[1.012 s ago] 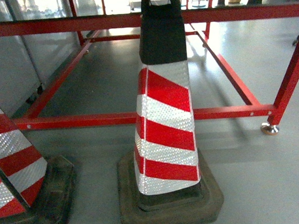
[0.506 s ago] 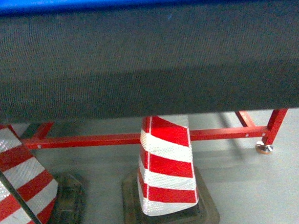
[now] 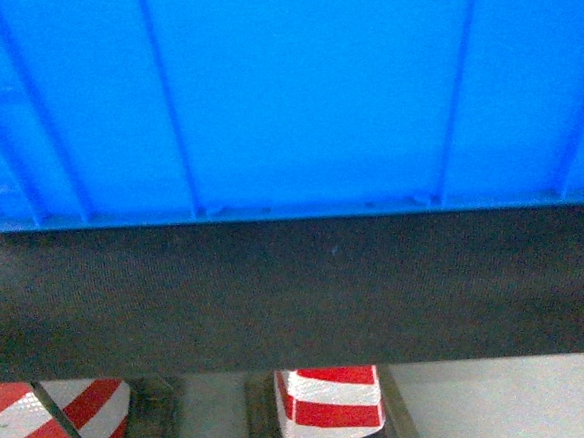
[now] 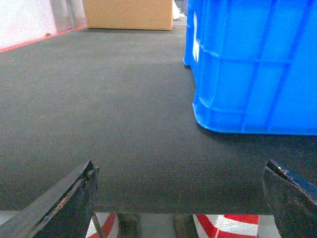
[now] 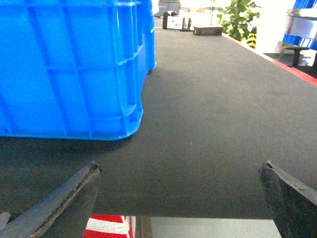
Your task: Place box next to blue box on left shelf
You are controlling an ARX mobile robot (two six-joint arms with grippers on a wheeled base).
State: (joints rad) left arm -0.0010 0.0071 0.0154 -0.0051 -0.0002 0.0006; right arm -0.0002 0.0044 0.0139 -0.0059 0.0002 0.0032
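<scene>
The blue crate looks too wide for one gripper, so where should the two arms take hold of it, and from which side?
Probably by its two short end walls, one gripper per side. The blue crate stands upright on the dark mat; the ribs and ledge on its walls offer purchase. Left gripper and right gripper are open, flanking its near corners.

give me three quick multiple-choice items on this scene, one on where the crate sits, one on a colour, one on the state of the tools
1. Where does the blue crate rest?
A. on the dark mat
B. on the floor
C. held between the tools

2. What colours are the cone's stripes?
A. yellow and black
B. red and white
C. green and white

3. How are the left tool and right tool?
A. both shut on the crate
B. one open, one shut
C. both open, holding nothing

Answers: 1 A, the crate's base sits on the mat in both wrist views. 2 B, the head view shows red and white bands. 3 C, each wrist view shows fingers spread wide, short of the crate.
</scene>
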